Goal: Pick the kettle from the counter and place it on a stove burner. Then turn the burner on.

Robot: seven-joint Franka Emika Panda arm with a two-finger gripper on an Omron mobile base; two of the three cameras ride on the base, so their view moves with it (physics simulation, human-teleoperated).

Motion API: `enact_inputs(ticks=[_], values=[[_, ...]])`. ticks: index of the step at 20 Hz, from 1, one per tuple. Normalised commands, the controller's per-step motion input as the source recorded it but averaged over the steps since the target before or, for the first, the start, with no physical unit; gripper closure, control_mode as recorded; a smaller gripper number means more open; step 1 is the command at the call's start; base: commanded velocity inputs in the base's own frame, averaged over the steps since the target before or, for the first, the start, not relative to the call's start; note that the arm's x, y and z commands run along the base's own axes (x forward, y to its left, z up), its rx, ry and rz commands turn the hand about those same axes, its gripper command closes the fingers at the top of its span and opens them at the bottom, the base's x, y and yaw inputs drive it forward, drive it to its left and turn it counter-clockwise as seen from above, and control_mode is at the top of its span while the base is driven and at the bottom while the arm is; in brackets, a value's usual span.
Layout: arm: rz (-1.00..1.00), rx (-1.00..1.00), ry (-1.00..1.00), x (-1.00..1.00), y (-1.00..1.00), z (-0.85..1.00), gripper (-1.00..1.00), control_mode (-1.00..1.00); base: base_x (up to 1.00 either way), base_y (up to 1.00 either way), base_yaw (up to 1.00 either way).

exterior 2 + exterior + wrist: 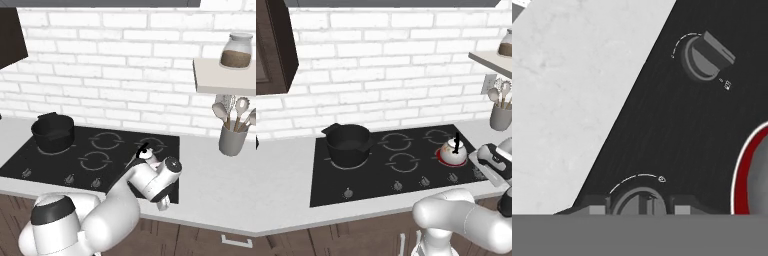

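Kettle (453,152) sitting on glowing red stove burner (741,170), up and right of fingertips (597,210). Gripper (639,207) straddling near knob (639,200), fingers parted, seemingly letting go. Burner step apparently finishing; next: backing straight off.

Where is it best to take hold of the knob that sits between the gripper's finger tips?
Probably by the raised bar across the knob, one finger on each flat side, coming straight down onto its face. The gripper already straddles it, beside the glowing red burner.
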Motion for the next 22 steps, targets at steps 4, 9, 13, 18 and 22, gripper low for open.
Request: enact_inputs(ticks=[4,9,13,18,22], values=[[-0.04,0.0,-0.14,0.01,0.0,0.55,-1.0,-1.0,0.0,0.0,0.0],[-0.05,0.02,-0.23,-0.08,0.0,0.93,-1.0,-1.0,0.0,0.0,0.0],[-0.02,-0.01,-0.39,-0.67,0.24,1.0,-1.0,-1.0,0.0,0.0,0.0],[0.0,-0.23,-0.49,-1.0,0.95,0.65,-1.0,-1.0,0.0,0.0,0.0],[0.03,-0.43,-0.33,-0.98,1.0,0.06,-1.0,-1.0,0.0,0.0,0.0]])
